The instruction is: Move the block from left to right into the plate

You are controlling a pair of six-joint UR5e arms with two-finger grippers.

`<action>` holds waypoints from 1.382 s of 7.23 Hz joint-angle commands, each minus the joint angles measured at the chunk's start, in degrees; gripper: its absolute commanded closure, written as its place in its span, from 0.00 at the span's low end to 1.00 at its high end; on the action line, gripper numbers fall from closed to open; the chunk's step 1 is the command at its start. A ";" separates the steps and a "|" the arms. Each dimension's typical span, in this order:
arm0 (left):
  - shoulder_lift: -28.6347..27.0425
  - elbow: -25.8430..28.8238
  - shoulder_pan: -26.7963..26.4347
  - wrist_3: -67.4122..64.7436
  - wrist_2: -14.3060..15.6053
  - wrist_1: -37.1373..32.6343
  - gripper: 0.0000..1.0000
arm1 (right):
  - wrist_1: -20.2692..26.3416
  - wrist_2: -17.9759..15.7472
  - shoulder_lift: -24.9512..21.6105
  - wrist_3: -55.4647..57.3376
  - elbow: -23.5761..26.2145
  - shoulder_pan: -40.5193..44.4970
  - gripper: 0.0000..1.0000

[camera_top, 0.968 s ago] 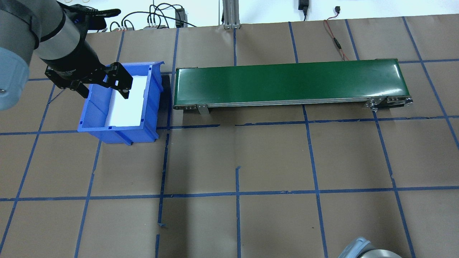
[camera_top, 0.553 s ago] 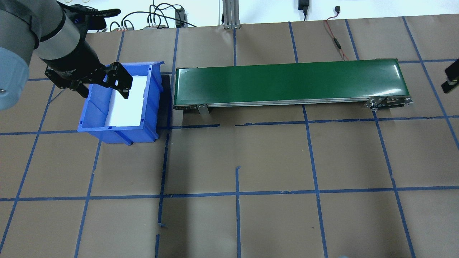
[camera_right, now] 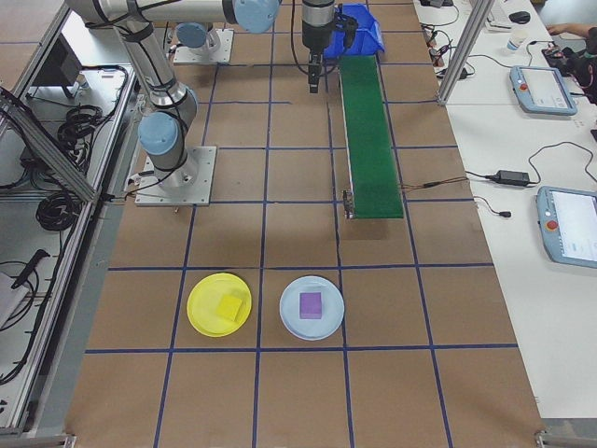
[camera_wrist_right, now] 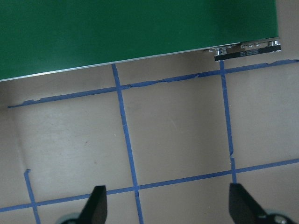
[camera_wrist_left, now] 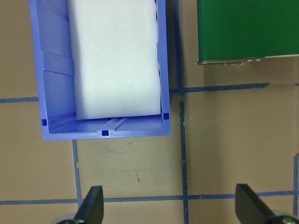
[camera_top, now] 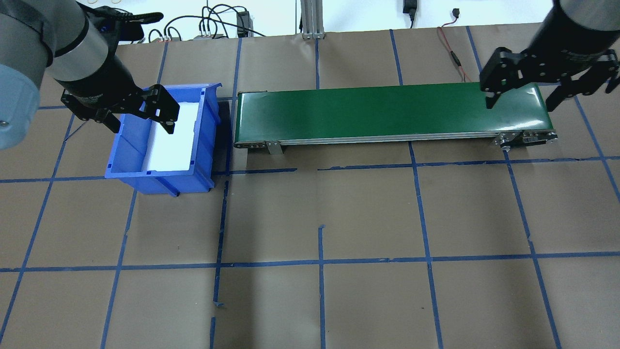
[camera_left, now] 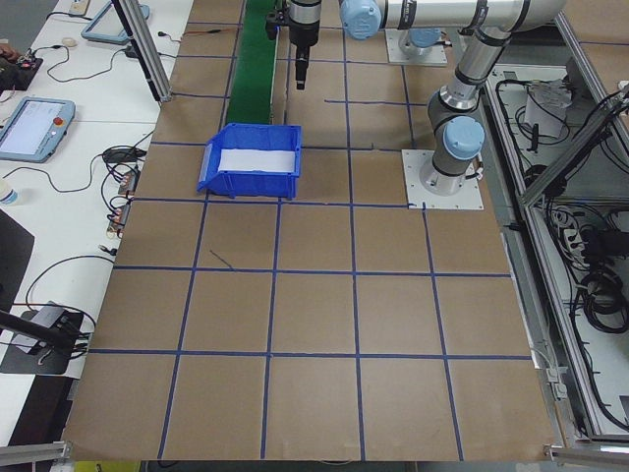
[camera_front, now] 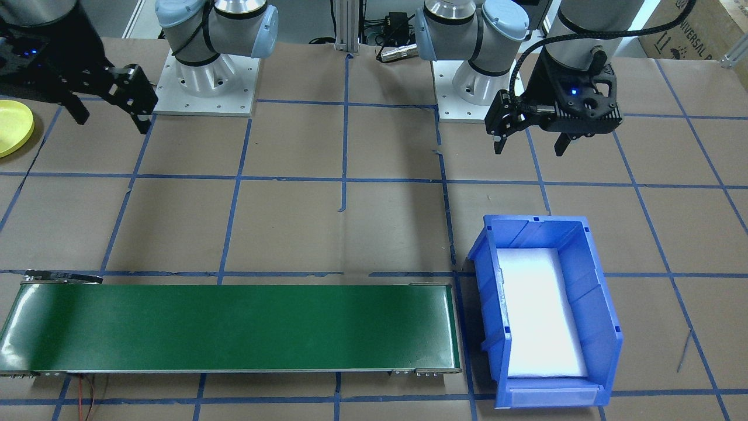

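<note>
Brown paper gridded with blue tape covers the table (camera_top: 368, 213), which carries a green conveyor belt (camera_top: 387, 111) and, just beside its end on the robot's left, a blue bin (camera_top: 162, 135) lined with a white foam pad (camera_top: 169, 140).

The left end effector (camera_top: 138, 116) covers the bin's upper-left part in the overhead view, its 2 fingers spread wide with nothing between them; its wrist camera looks down on the bin's end wall and bare paper. The right end effector (camera_top: 520, 99) hovers above bare paper on the robot's side of the conveyor, fingers likewise spread and empty; its wrist camera shows the belt's edge and taped paper below.

The yellow plate (camera_right: 219, 303) lies on the table well beyond the conveyor's right-hand end, as seen from the camera on the robot's right. A yellow block (camera_right: 229, 307) rests flat inside it, slightly off centre. Just beside it, apart from it, sits a pale blue plate (camera_right: 312, 307) holding a purple block (camera_right: 311, 304). In the front-facing view only an edge of the yellow plate shows at the frame's left border, near the right end effector.
</note>
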 commanded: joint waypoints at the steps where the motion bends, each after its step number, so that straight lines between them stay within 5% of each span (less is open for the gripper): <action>1: 0.00 -0.01 0.00 0.00 0.09 0.00 0.00 | -0.06 0.04 4.70 6.74 -4.67 7.39 0.08; 10: 0.09 -0.72 -0.26 0.00 -0.17 -0.18 0.00 | -3.48 2.06 4.64 5.79 -2.24 8.56 0.02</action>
